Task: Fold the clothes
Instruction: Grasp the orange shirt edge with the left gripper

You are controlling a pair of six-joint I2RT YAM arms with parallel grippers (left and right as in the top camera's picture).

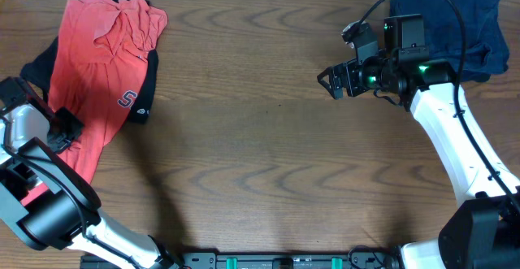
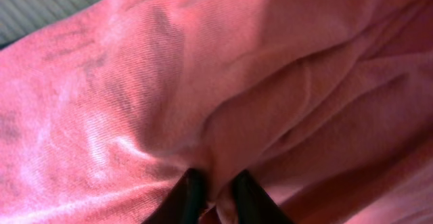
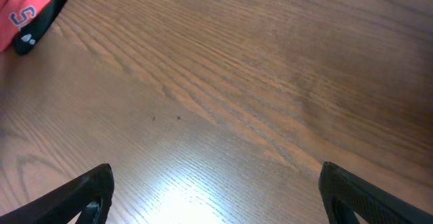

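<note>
A coral-red T-shirt [image 1: 101, 66] with white-and-dark lettering lies crumpled at the far left of the table, with its own black sleeves, one with a small white logo. My left gripper [image 1: 69, 131] is at the shirt's lower left edge; in the left wrist view it [image 2: 215, 190] is shut on a fold of the red shirt [image 2: 216, 82]. A navy garment [image 1: 455, 21] lies bunched at the back right. My right gripper [image 1: 331, 80] hovers open and empty over bare wood, left of the navy garment. The right wrist view shows its wide-open fingers [image 3: 216, 193] and the shirt's corner [image 3: 24, 7].
The wooden table [image 1: 268, 155] stretches between the two piles. The right arm's white link [image 1: 451, 139] crosses the right side, and the left arm's base [image 1: 41, 204] sits at the front left corner.
</note>
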